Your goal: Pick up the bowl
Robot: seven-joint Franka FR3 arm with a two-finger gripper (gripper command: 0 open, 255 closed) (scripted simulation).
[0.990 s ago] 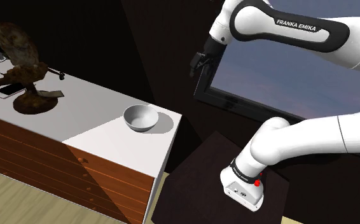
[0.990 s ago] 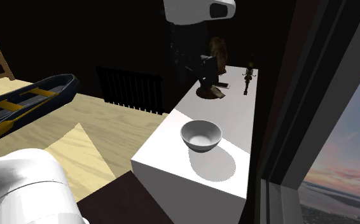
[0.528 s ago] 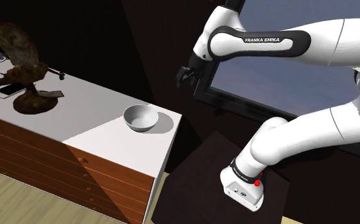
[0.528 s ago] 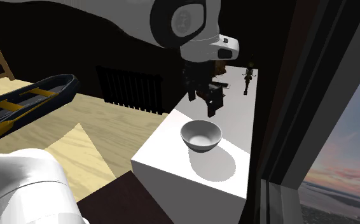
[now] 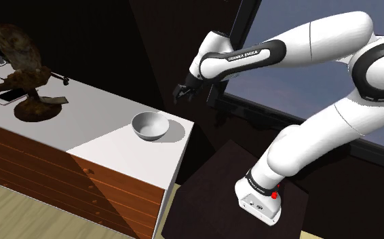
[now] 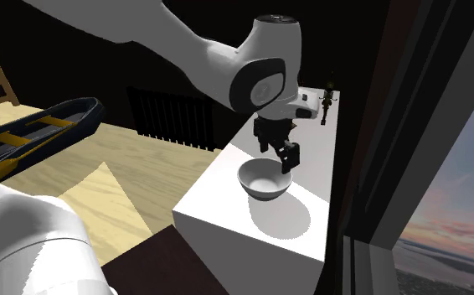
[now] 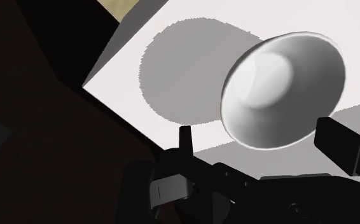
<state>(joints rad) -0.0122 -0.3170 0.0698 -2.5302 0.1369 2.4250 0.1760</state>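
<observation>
In the shoulder view, the gripper (image 5: pixel 182 92) is hovering above and apart from the bowl (image 5: pixel 150 126), which is sitting empty near the dresser (image 5: pixel 109 108) top's end nearest the stand; I judge this the reach step.

In the second exterior view, the gripper is hanging close over the bowl's far rim.

In the wrist view, the fingers (image 7: pixel 185 137) are standing apart, holding nothing. The next move is calling for a descent astride the rim.

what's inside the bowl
Nothing that can be seen: the wrist view looks into the bowl and shows a bare, smooth, pale inside. In the shoulder view its near wall covers the lower part of the inside.
</observation>
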